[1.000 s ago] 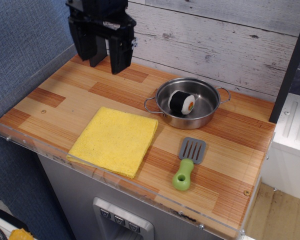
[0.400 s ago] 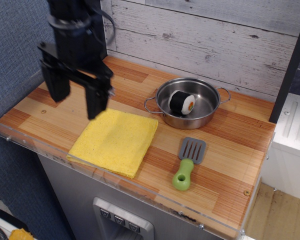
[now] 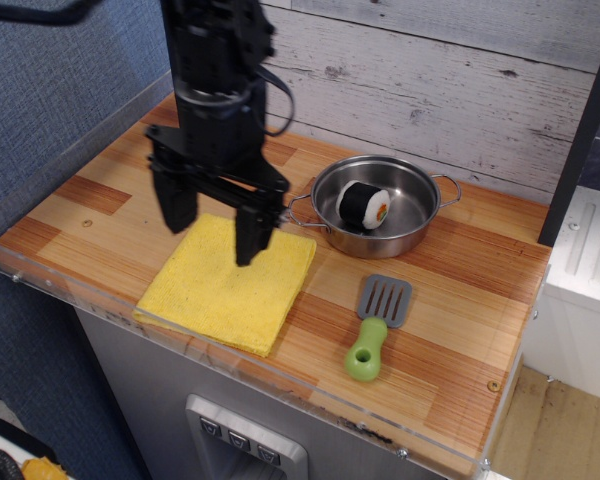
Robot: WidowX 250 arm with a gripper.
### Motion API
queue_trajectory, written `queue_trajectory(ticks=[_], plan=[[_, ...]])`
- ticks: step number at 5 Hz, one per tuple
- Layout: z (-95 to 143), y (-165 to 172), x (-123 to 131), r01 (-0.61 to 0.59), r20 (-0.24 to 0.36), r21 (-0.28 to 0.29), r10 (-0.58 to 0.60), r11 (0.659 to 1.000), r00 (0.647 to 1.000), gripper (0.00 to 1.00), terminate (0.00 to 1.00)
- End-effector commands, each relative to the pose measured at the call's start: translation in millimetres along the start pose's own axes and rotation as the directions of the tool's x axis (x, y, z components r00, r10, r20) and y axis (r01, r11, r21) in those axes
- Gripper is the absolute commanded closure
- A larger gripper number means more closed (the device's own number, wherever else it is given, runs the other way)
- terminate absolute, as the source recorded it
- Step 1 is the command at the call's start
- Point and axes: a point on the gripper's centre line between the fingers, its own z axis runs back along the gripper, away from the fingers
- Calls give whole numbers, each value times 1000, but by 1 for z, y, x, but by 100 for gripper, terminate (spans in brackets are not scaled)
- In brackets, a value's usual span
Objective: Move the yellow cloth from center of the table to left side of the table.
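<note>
The yellow cloth [image 3: 227, 290] lies flat and folded on the wood-plank table [image 3: 100, 215], near its front edge and left of centre. My black gripper [image 3: 213, 235] hangs over the cloth's far half with its two fingers spread wide apart, open and empty. One finger [image 3: 175, 205] is at the cloth's far left corner, the other finger [image 3: 252, 232] over its far middle. The fingertips do not touch the cloth. The arm hides the table behind it.
A steel pan [image 3: 380, 205] holding a black-and-white sushi roll [image 3: 363, 204] stands to the right of the gripper. A spatula [image 3: 376, 322] with a grey blade and green handle lies front right. A clear acrylic rim [image 3: 40, 275] edges the table. A plank wall stands behind.
My gripper has come from the back left of the table, down and forward, then right, and now hangs over the cloth. The cloth, pan and spatula have not moved.
</note>
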Motion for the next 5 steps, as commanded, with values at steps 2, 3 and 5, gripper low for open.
queue_trajectory(ticks=[2, 3, 5], plan=[[-8, 2, 3, 78, 189, 82, -93, 994, 978, 0, 0], [-13, 8, -10, 92, 192, 66, -103, 994, 976, 0, 0], [-32, 5, -2, 118, 145, 7, -118, 993, 982, 0, 0]])
